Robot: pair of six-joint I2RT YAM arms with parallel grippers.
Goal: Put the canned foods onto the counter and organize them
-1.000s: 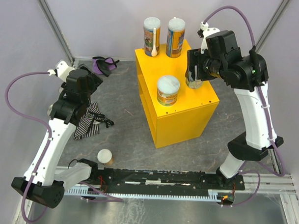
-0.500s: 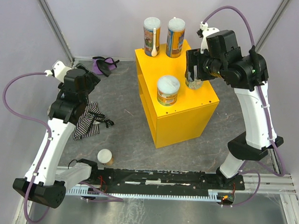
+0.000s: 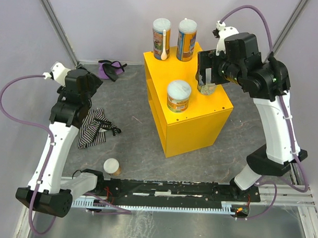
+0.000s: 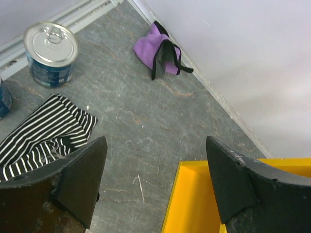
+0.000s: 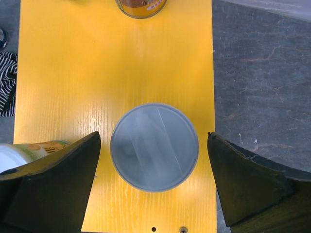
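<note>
right pincer (image 5: 152, 140) spread | can (image 5: 154, 155) centred between jaws, apart | on counter (image 5: 63, 73)

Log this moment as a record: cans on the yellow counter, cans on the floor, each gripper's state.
on yellow counter: left tall tube, right tall tube, pale-lidded tub, grey-lidded can
on floor: blue-labelled tin, white-lidded can, second blue can cut off by frame edge
left gripper: open, empty
right gripper: open, astride grey-lidded can, gaps both sides

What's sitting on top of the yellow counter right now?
At the far end, a left tube and a right tube; nearer, a pale-lidded tub; and a grey-lidded can between the right gripper's open fingers. Its sides are mostly hidden by the gripper.
</note>
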